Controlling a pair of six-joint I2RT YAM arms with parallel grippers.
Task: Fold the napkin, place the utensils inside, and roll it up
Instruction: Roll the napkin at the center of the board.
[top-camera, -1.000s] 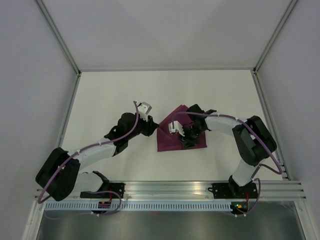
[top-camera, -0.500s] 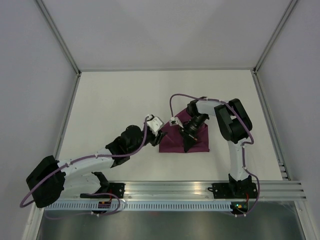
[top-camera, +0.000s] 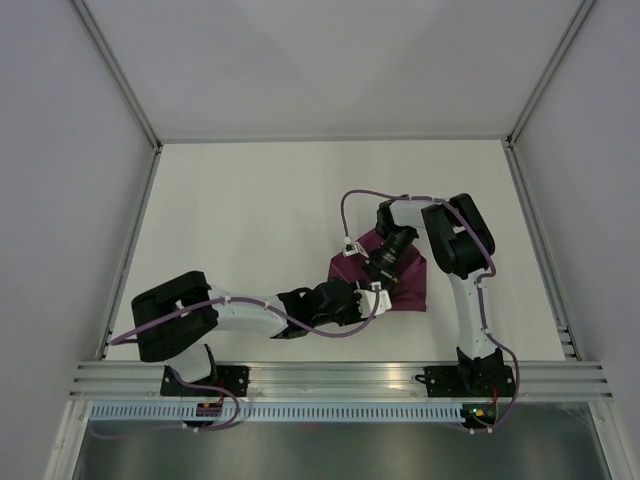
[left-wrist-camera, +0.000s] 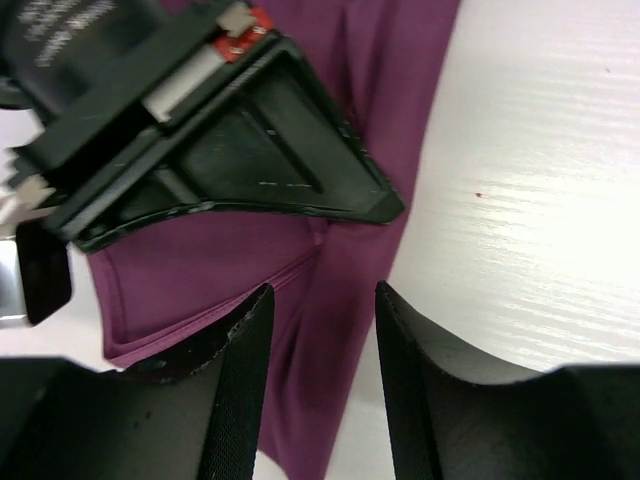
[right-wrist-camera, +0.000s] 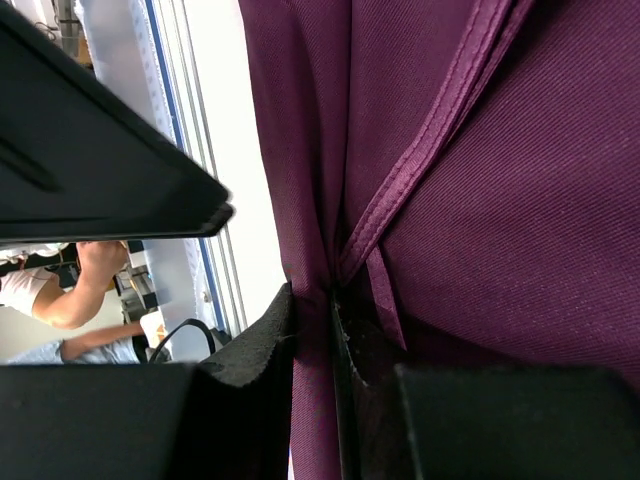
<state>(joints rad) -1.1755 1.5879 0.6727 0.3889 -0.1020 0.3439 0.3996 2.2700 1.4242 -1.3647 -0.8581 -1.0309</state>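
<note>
The plum-purple napkin (top-camera: 408, 285) lies bunched on the white table, right of centre. My right gripper (top-camera: 373, 270) reaches down onto it from behind. In the right wrist view that gripper (right-wrist-camera: 315, 300) is shut on a raised fold of the napkin (right-wrist-camera: 500, 200), beside a hemmed edge. My left gripper (top-camera: 372, 300) lies low at the napkin's near left edge. In the left wrist view it (left-wrist-camera: 322, 295) stands open, with a ridge of the napkin (left-wrist-camera: 200, 270) between its fingers, unclamped. The right gripper's black body (left-wrist-camera: 250, 150) sits just beyond. The utensils are out of view.
An aluminium rail (top-camera: 340, 375) runs along the near edge behind both arm bases. Grey walls close in the table on the left, back and right. The left arm stretches flat across the near table (top-camera: 250, 200), its purple cable trailing.
My left arm has swung down from the napkin's left side to its near edge, and its jaws have widened. The right arm has pulled in, still pinching the cloth.
</note>
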